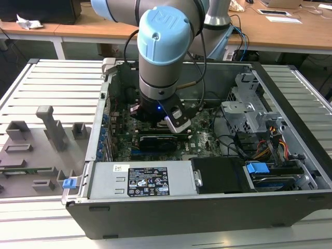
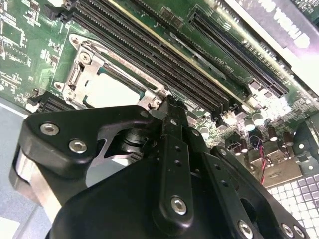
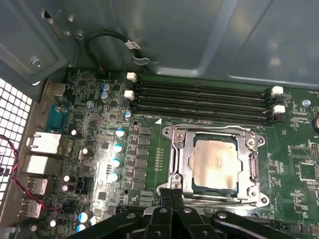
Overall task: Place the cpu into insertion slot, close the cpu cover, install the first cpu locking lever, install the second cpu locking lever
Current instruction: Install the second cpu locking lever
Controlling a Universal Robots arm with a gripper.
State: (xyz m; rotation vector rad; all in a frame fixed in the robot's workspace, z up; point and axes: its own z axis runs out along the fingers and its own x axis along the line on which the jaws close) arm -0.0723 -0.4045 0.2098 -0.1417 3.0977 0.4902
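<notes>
The arm's wrist is seen in the exterior view lowered into an open computer case, which rests on a ribbed grey bench; the pincer is held low over the green motherboard. In the first wrist view the cpu is shown seated in the insertion slot, its silvery top visible through the window of the cpu cover, which is lying flat around it. The pincer is seen there with its two fingertips pressed together, nothing between them, resting at the edge of the cover's frame nearest the camera. In the second wrist view the pincer is met from behind its black linkage, its tip set against a corner of the cpu cover, with the pale chip face partly hidden by the linkage. Long black memory slots are laid beside the socket. A row of capacitors and rear ports are revealed in the first wrist view. The exterior view alone takes in the surroundings: a labelled power supply, a drive cage, grey fixtures on the bench to that view's left, and wooden desks behind.
</notes>
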